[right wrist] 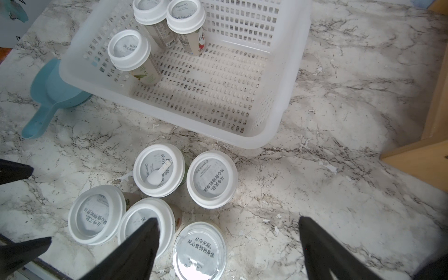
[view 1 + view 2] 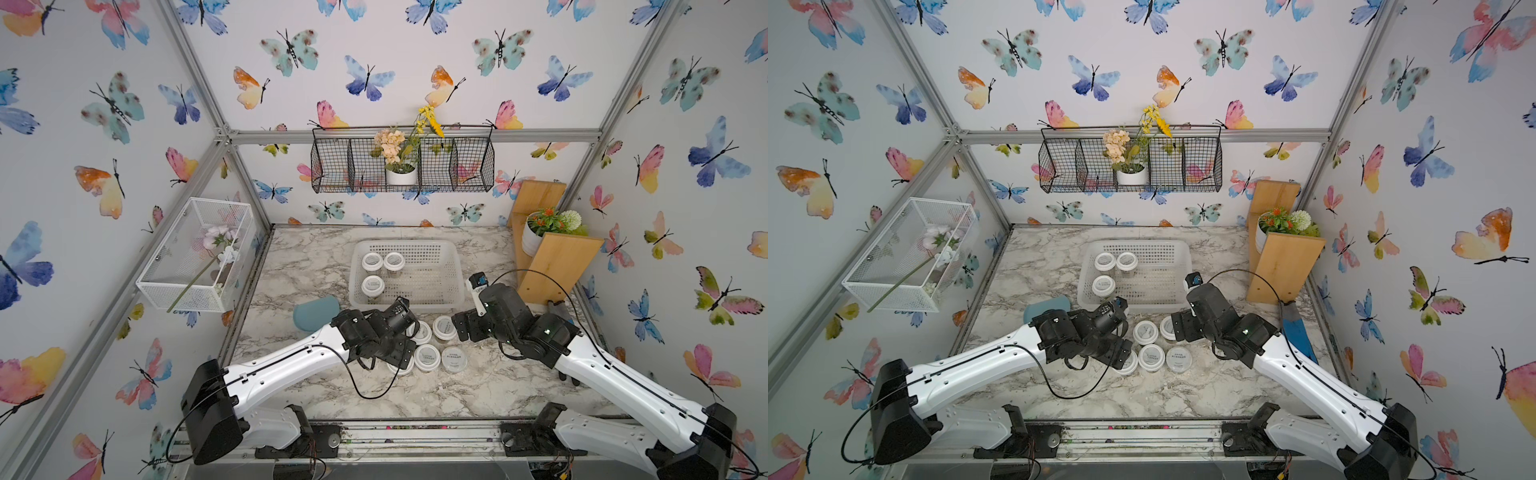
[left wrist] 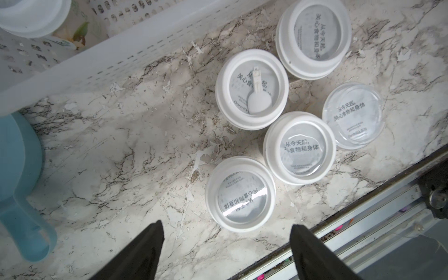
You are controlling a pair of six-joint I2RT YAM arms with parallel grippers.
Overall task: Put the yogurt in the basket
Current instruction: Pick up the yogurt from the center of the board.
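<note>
The shallow white perforated plastic basket (image 2: 432,274) sits on the grey-veined marble tabletop (image 2: 299,266). Three small round yogurt cups with white-rimmed, grey-labelled lids stand upright in the basket's left end. One cup (image 2: 372,262) and its neighbour (image 2: 394,261) are at the far wall, and a third cup (image 2: 372,285) stands nearer the front wall.

Five more yogurt cups cluster on the tabletop just in front of the basket's near wall, apart from it. In both top views the left arm covers part of this cluster. The left wrist view shows all five, among them the flat-lidded cup (image 3: 352,115) and a spoon-lidded cup (image 3: 252,88) with a small white spoon (image 3: 258,103) under its lid — a detail too small to see in the top views.

The top views also hide both sets of fingers. In its wrist view the left gripper (image 3: 226,224) has its jaws spread wide with nothing between them, and the nearest cluster cup (image 3: 241,194) is just ahead of the tips. The right gripper (image 1: 228,219) is likewise wide and empty, close to the cluster. Two dark shapes at the edge of the right wrist view are probably the left gripper's fingers.

A light blue plastic scoop (image 1: 55,89) lies just beside the basket's near left corner.
</note>
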